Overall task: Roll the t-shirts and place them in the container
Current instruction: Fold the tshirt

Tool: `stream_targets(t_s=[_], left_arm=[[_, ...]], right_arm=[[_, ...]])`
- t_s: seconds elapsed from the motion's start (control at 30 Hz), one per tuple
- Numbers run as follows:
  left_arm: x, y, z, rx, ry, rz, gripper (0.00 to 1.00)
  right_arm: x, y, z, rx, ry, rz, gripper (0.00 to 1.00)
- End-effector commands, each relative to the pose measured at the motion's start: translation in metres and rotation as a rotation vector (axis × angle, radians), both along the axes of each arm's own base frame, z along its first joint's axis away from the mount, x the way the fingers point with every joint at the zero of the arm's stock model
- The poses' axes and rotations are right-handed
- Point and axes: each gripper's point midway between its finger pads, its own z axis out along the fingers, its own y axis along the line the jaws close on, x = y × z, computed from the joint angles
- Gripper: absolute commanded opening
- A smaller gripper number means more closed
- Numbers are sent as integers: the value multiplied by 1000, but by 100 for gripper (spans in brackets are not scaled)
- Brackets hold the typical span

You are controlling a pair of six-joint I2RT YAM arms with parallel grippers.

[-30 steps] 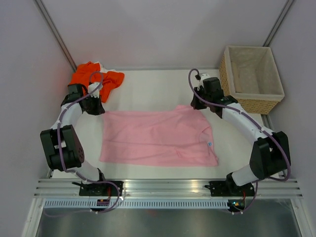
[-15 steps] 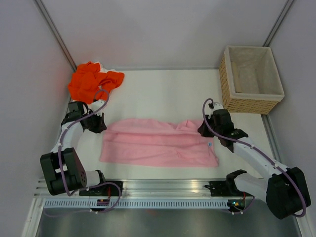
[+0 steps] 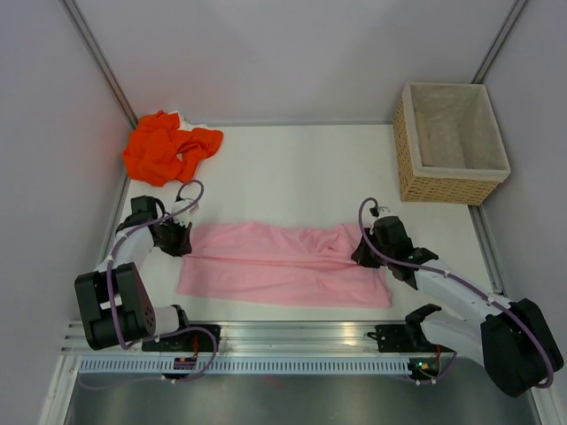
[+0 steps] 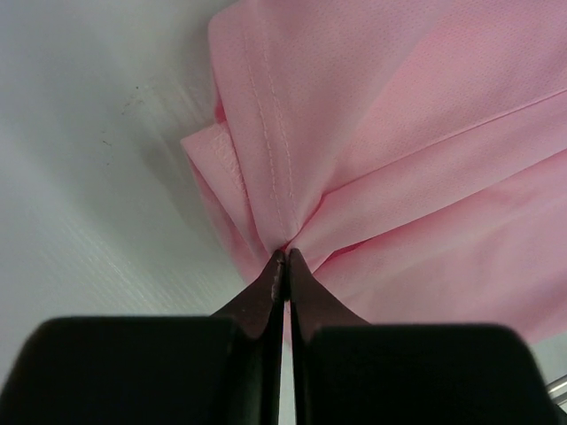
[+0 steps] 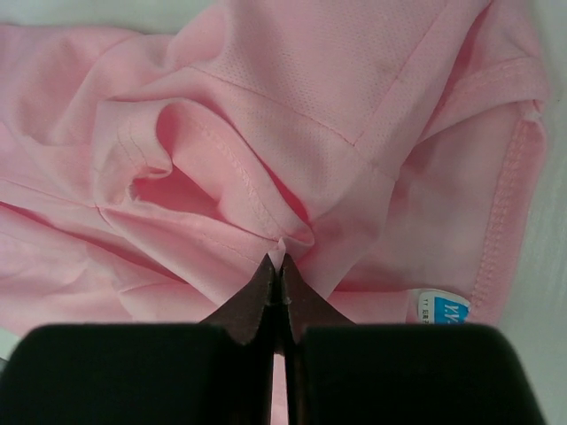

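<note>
On the table [image 3: 292, 168], pink t-shirt [image 3: 275, 266] folded narrower than before, both jaws clenched on its edge.

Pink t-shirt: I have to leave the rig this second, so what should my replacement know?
Left gripper: shut on the pink t-shirt, at its left end.
Right gripper: shut on the same shirt at its right end, near the label.
The pink t-shirt lies across the near part of the table, far edge folded over itself. That is one fold, not a roll.
Orange t-shirt: crumpled in the far left corner, not held.
Left to do: finish rolling the pink one, then roll the orange.
</note>
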Motion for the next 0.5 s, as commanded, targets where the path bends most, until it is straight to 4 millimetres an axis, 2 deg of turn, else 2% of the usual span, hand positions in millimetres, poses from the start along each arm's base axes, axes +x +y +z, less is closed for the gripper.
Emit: stream_targets(t_s=[0.0, 0.07, 0.1, 0.13, 0.27, 0.33, 0.4, 0.47], left_arm=[[-5, -1, 3, 18, -14, -86, 9], [-12, -7, 6, -15, 7, -120, 29], [-13, -13, 10, -42, -2, -151, 46], [-10, -17, 14, -59, -16, -163, 50], [3, -28, 26, -158, -23, -128, 52], [18, -23, 31, -155, -30, -81, 51], [31, -16, 25, -147, -7, -8, 47], [38, -13, 20, -152, 19, 30, 44]], right_arm=[[8, 2, 12, 20, -61, -21, 7], [6, 1, 12, 18, -64, -19, 14], [6, 1, 12, 19, -64, -18, 20], [5, 1, 11, 20, -62, -19, 22], [6, -3, 7, 1, -54, -38, 27], [5, -6, 6, -12, -43, -53, 27], [11, -15, 10, -44, -59, -109, 26], [14, -15, 15, -43, -72, -113, 26]])
